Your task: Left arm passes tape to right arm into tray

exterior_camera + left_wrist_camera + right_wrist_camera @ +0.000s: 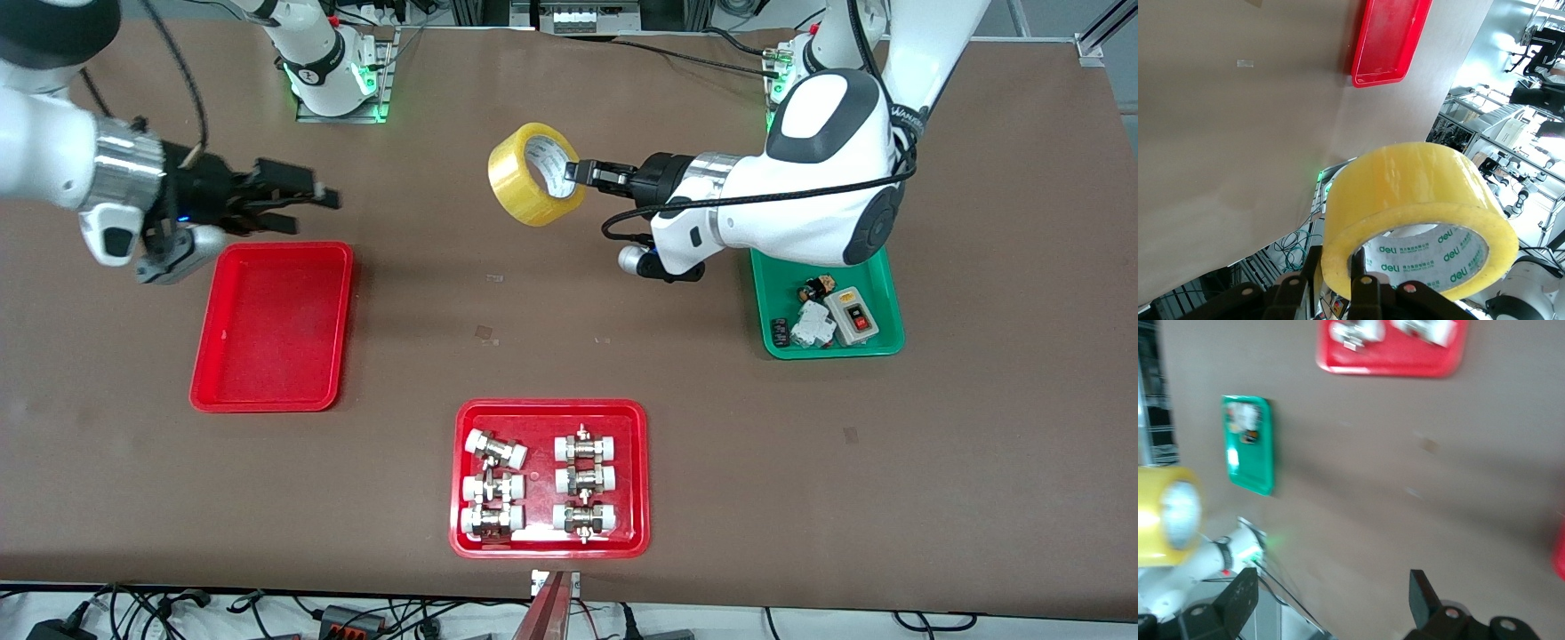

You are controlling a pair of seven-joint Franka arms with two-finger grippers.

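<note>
The yellow tape [536,173] hangs in the air over the middle of the table, tilted, with its white core showing. My left gripper [576,172] is shut on the roll's wall, one finger inside the core and one outside, as the left wrist view shows at the tape [1418,193] and gripper [1337,267]. My right gripper [311,212] is open and empty, pointing toward the tape, over the tabletop just off the rim of the plain red tray [267,338]. Seen from the right wrist, that gripper [1333,593] has the tape [1168,513] well apart from it.
A green tray [836,351] with small electrical parts lies under the left arm's wrist. A red tray [551,404] with white-capped metal fittings sits near the front edge. Bare brown tabletop lies between the trays.
</note>
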